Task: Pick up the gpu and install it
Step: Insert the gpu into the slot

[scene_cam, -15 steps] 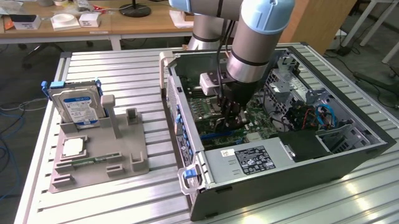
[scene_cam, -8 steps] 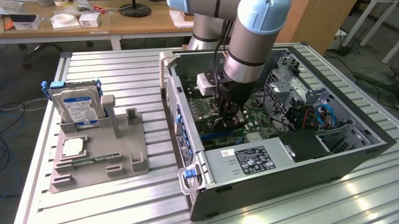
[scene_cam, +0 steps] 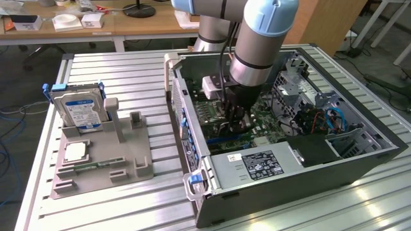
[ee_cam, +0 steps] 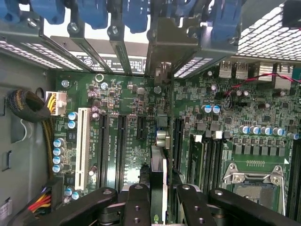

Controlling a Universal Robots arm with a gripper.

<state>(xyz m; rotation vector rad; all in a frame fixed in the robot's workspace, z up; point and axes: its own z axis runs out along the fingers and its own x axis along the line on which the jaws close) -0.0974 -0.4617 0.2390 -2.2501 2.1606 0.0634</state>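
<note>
My gripper (scene_cam: 236, 124) is reaching down into the open computer case (scene_cam: 359, 161), just above the green motherboard (scene_cam: 266, 126). In the wrist view the gripper (ee_cam: 159, 209) is shut on the gpu (ee_cam: 159, 172), a thin dark card seen edge-on between the two black fingers (ee_cam: 136, 205). The card runs from the fingers towards its metal end bracket (ee_cam: 173, 49), which stands at the case's rear slot openings. The card's lower edge lies over a black expansion slot, between the long slots (ee_cam: 123, 146) and the memory slots (ee_cam: 207, 160). How deep it sits in the slot is hidden.
A grey holder (scene_cam: 106, 161) on the exterior view's left carries a silver hard drive (scene_cam: 77, 109), a processor chip (scene_cam: 75, 153) and a green memory stick (scene_cam: 90, 167). Inside the case are the power supply (scene_cam: 257, 166), blue slot latches (ee_cam: 94, 12), a white slot (ee_cam: 83, 146) and the processor socket (ee_cam: 256, 183).
</note>
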